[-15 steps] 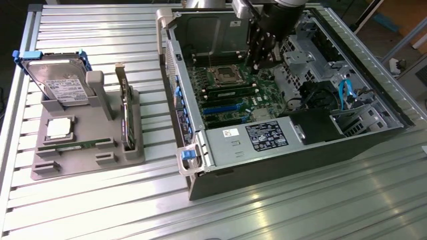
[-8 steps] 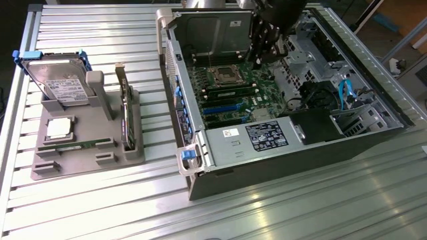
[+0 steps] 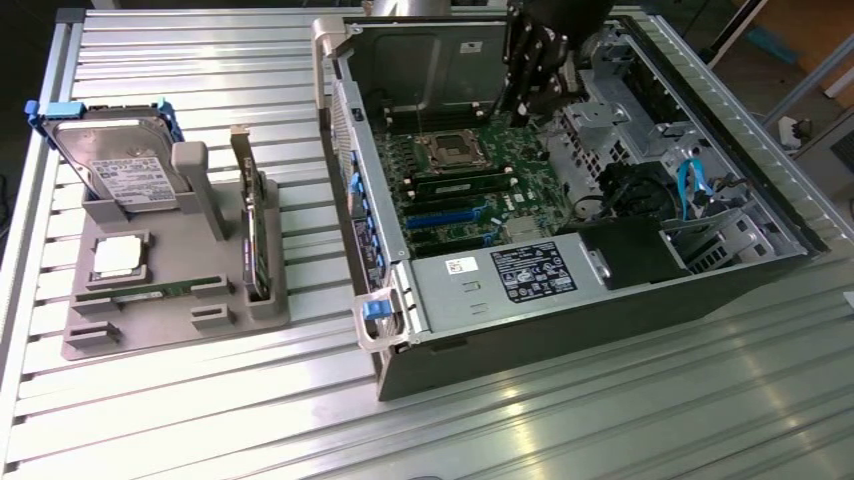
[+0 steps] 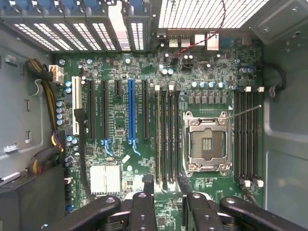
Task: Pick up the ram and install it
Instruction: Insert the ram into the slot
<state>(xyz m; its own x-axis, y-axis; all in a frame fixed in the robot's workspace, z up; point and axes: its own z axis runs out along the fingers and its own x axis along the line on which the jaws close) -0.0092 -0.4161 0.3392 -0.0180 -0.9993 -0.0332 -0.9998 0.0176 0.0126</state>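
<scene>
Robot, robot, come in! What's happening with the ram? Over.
Gripper inside the case, jaws open, empty. Ram on edge in the gray holder outside the case. Nothing on top of it.

Labels on hard drive, power supply: print unreadable.

Pretty bright overall, lit from above. Soft glare is picked up on the slatted metal table, the computer case interior is left shadowy, and the vented panel is blown out white while the motherboard is lit evenly.
</scene>
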